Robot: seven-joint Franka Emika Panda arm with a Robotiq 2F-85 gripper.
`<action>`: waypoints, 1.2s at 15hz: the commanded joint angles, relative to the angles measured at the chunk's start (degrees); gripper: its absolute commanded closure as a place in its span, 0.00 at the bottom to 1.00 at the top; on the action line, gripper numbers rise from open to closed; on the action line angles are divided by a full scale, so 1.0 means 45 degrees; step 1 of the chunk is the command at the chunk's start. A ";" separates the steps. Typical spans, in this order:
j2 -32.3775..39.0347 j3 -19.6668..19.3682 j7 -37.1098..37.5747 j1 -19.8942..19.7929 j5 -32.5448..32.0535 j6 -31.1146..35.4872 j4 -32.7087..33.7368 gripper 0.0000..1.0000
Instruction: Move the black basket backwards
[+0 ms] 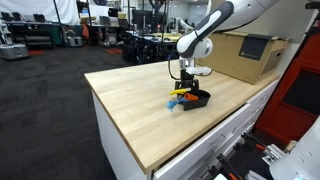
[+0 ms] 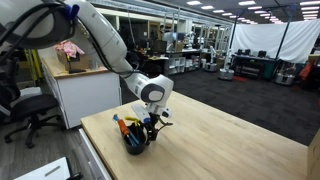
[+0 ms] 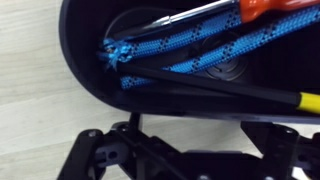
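Pale wooden worktop (image 1: 130, 95), busy lab room behind. Black basket (image 1: 196, 98) sits toward its right side, holding blue cord (image 3: 190, 55) and an orange-handled tool (image 3: 275, 8). Hand (image 1: 186, 82) is at the basket's rim; grip is open and empty. Cardboard box (image 1: 245, 55) stands farther back.

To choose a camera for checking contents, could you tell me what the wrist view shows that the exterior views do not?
Wrist only: the contents up close, a blue patterned cord and an orange-handled metal screwdriver. Exterior only: the large cardboard box and the white robot arm. Both: the shallow black basket on the light wooden tabletop.
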 commanded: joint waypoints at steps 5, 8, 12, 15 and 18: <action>-0.1472 0.0381 -0.1646 0.0291 -0.1759 0.0666 -0.2366 0.00; -0.1330 0.0373 -0.1436 0.0205 -0.1461 0.1163 -0.2160 0.00; -0.0961 0.0447 -0.1384 -0.0128 0.0061 0.3129 -0.1650 0.00; -0.1053 0.0321 -0.1175 -0.0097 0.0153 0.3937 -0.1514 0.00; -0.1496 0.0053 -0.0713 -0.0022 -0.0411 0.3930 -0.1564 0.00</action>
